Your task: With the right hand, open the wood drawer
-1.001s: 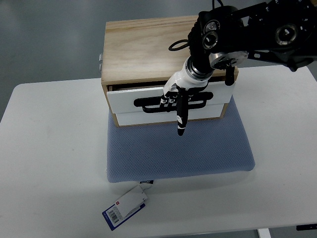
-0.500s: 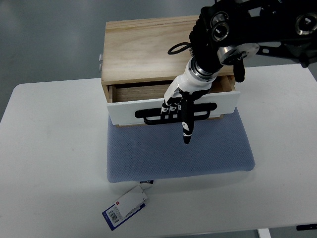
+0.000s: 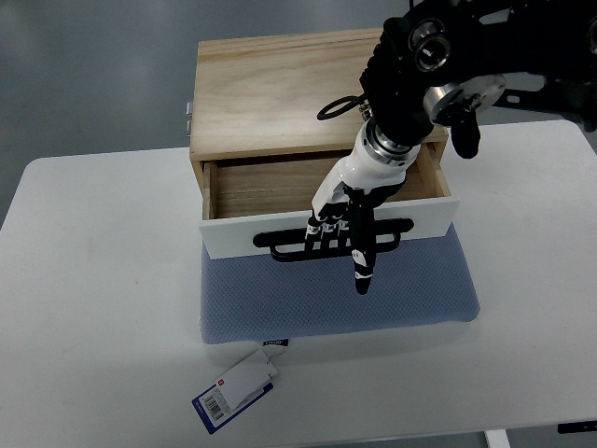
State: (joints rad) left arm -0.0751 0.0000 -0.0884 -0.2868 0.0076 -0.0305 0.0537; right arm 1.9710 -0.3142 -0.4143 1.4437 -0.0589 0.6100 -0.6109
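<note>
A light wood drawer box stands at the back of the white table, on a blue-grey mat. Its drawer has a white front with a black handle and is pulled well out, showing a bare wooden bottom. My right hand reaches down from the upper right over the drawer. Its fingers are hooked around the middle of the black handle, while one black-tipped finger points straight toward the near edge over the mat. The left arm is out of sight.
A white table carries everything. A white and blue tag lies by the mat's near left corner. My dark right forearm crosses above the box's right side. Grey floor lies beyond the table's far edge.
The drawer has slid steadily toward the near edge, from barely ajar to wide open. My right hand moved with it, staying hooked on the handle.
</note>
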